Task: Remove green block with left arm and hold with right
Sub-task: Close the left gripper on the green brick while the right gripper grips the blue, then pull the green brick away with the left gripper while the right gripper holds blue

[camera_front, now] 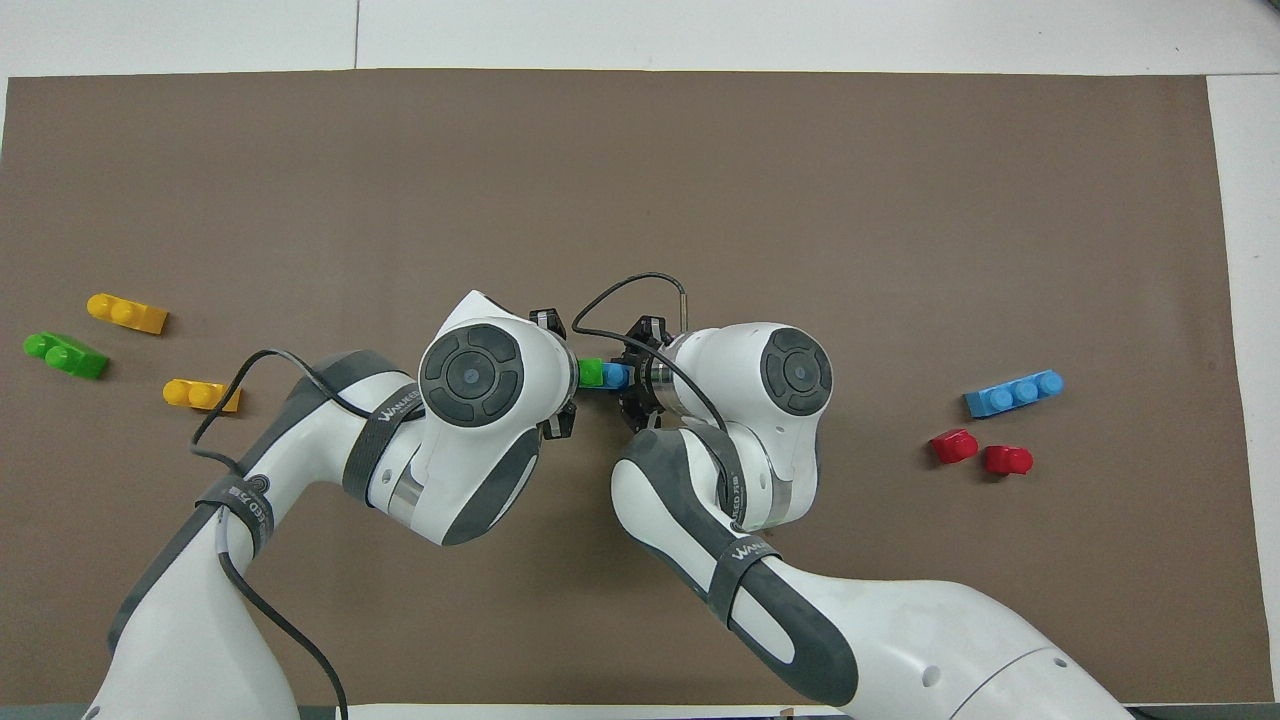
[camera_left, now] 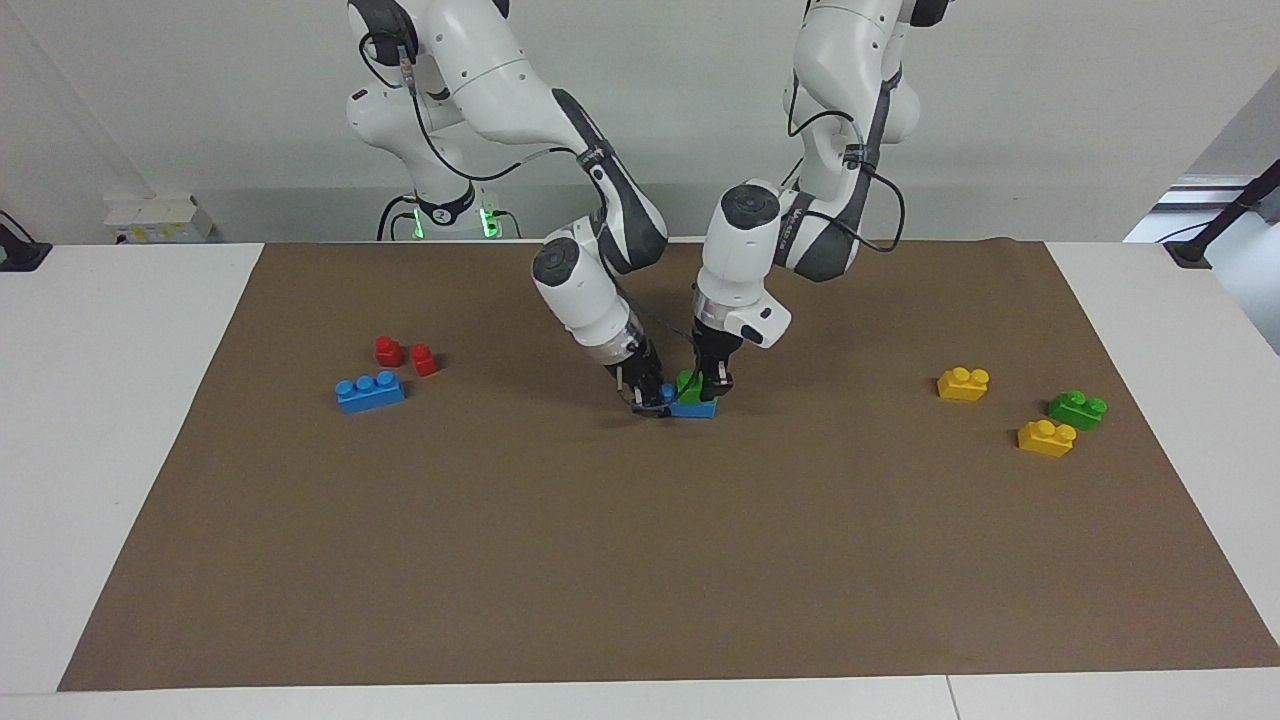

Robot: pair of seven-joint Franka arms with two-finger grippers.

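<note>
A small green block (camera_left: pixel 688 382) sits on a long blue brick (camera_left: pixel 694 407) at the middle of the brown mat (camera_left: pixel 640 560). My left gripper (camera_left: pixel 713 388) comes down from above and is shut on the green block. My right gripper (camera_left: pixel 652 402) is low at the mat and shut on the end of the blue brick toward the right arm's end of the table. In the overhead view the green block (camera_front: pixel 590 372) and the blue brick (camera_front: pixel 615 375) show in the narrow gap between the two wrists.
Toward the left arm's end lie two yellow bricks (camera_left: pixel 963 383) (camera_left: pixel 1046 438) and a second green brick (camera_left: pixel 1077 409). Toward the right arm's end lie a second long blue brick (camera_left: pixel 370 391) and two red pieces (camera_left: pixel 388 350) (camera_left: pixel 424 360).
</note>
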